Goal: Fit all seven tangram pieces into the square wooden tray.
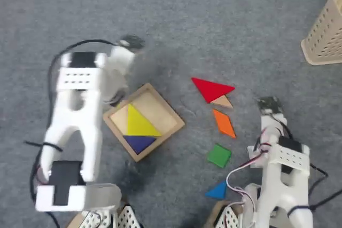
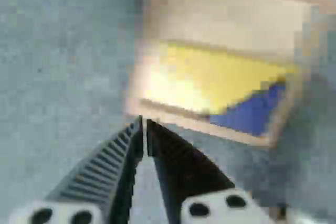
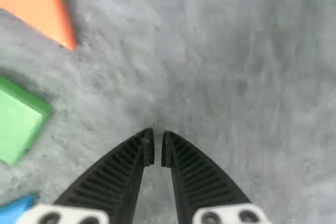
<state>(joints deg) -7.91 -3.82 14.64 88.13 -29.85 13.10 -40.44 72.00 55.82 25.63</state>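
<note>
Two of seven pieces are in the tray (image 1: 157, 110): the yellow triangle (image 1: 140, 122), and the dark blue triangle (image 1: 139, 143) flush beside it at the corner nearest my bases. The rest of the tray floor is bare wood.

Left: my left gripper (image 2: 143, 125) hangs at the tray's outer rim, just beside the yellow triangle. Its fingers are pressed together and hold nothing.

Middle: five pieces lie loose on the grey mat (image 1: 187, 36). These are the red triangle (image 1: 212, 88), the small tan triangle (image 1: 222, 101) touching it, the orange parallelogram (image 1: 224, 123), the green square (image 1: 219, 155) and the light blue triangle (image 1: 217, 190).

Right: my right gripper (image 3: 157, 139) is over bare mat near the orange and green pieces. Its fingers are closed to a sliver and empty.

Step in hand, as I judge it: fetch the next piece with the right. I should spread the fingers before descending, straddle two parallel edges and keep the piece flat.

Watch-outs:
- My left arm overhangs the tray and may crowd a drop-in.
- Red and tan touch, so lifting one could drag the other.
- The beige perforated stand (image 1: 325, 30) is well apart.
</note>
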